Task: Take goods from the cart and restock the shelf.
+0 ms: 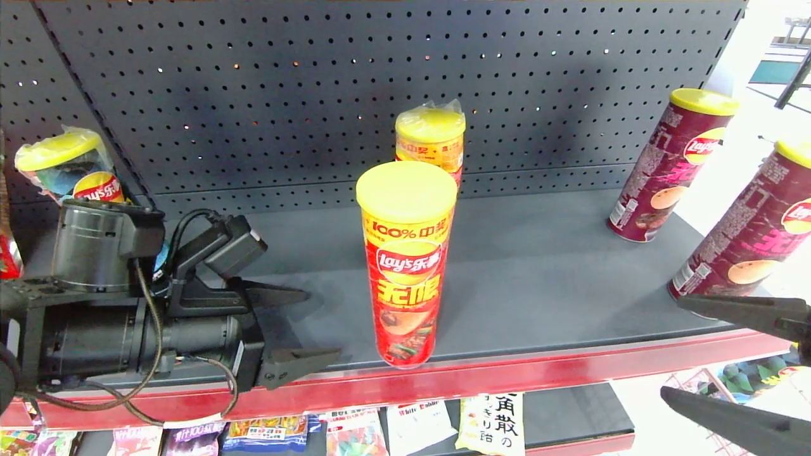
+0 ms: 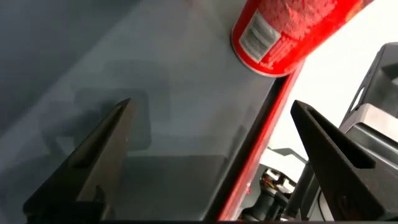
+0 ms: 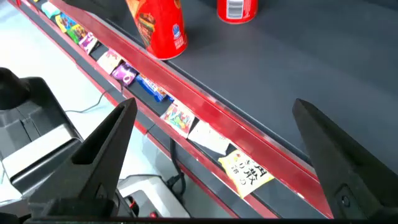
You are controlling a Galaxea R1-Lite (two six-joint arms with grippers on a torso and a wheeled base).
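Note:
A red chip can (image 1: 405, 266) with a yellow lid stands upright near the front edge of the grey shelf (image 1: 545, 272). My left gripper (image 1: 323, 324) hovers open and empty just left of it, over the shelf's red lip. The left wrist view shows that can (image 2: 280, 31) beyond the left gripper (image 2: 209, 109). A second red can (image 1: 431, 142), still plastic-wrapped, stands behind by the pegboard. My right gripper (image 1: 671, 347) is open and empty at the shelf's right front corner. Its wrist view shows both red cans (image 3: 158, 25) (image 3: 237, 9) beyond the right gripper (image 3: 214, 106).
Two maroon cans (image 1: 671, 164) (image 1: 754, 234) stand at the shelf's right end. A blue wrapped can (image 1: 70, 168) stands at the far left behind my left arm. Snack packets (image 1: 488, 421) (image 3: 180, 118) line the lower shelf. Bare shelf lies between the red and maroon cans.

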